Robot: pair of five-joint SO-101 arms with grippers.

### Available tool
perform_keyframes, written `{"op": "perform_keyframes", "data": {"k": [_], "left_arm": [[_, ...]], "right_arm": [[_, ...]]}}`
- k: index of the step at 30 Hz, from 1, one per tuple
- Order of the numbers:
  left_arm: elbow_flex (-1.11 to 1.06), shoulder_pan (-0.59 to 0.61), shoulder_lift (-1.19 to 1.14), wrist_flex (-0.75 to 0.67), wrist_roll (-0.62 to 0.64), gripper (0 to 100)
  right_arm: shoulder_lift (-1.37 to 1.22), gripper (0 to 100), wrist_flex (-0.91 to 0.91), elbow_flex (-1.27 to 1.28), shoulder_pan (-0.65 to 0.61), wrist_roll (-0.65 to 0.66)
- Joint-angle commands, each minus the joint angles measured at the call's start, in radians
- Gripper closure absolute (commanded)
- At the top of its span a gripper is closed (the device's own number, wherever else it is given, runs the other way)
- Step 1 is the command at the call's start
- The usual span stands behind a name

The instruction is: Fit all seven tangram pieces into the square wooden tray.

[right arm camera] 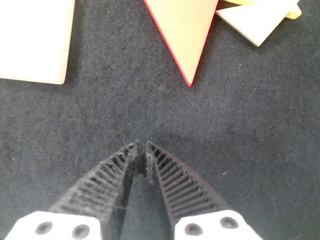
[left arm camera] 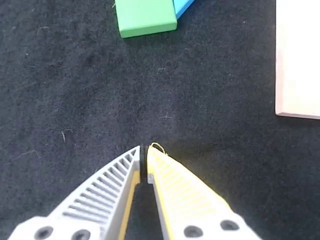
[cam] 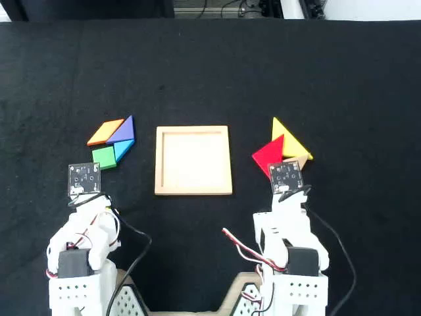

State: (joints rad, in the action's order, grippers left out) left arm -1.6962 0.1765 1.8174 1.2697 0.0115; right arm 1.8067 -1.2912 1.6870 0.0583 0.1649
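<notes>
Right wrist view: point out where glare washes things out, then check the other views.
Right wrist view: the red triangle glares pale, red only along its edge; the tray corner bleaches white. Left wrist view: the tray bleaches likewise, the green square does not. High view: even light, no hard shadows.

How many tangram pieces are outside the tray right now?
7. Left of the tray: orange piece, dark blue piece, light blue piece, green piece. Right of it: yellow piece, red piece, tan piece partly hidden by the right arm.
</notes>
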Motion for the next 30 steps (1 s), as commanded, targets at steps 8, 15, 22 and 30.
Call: {"op": "perform_keyframes", "data": {"k": [8, 15, 22, 30], "left_arm": [[-0.002, -0.007, -0.003, 0.002, 0.009, 97], [-0.002, -0.007, 0.000, 0.003, 0.009, 97], [-0.002, -0.008, 0.002, 0.003, 0.009, 97], [-0.002, -0.008, 0.002, -0.002, 0.009, 97]], "right_arm": [[0.064, 98.6, -0.002, -0.002, 0.124, -0.006], [0.068, 98.4, 0.005, -0.002, 0.118, -0.006], [0.065, 98.3, 0.133, -0.002, 0.118, -0.012], [0.062, 98.5, 0.133, -0.002, 0.118, -0.012]]}}
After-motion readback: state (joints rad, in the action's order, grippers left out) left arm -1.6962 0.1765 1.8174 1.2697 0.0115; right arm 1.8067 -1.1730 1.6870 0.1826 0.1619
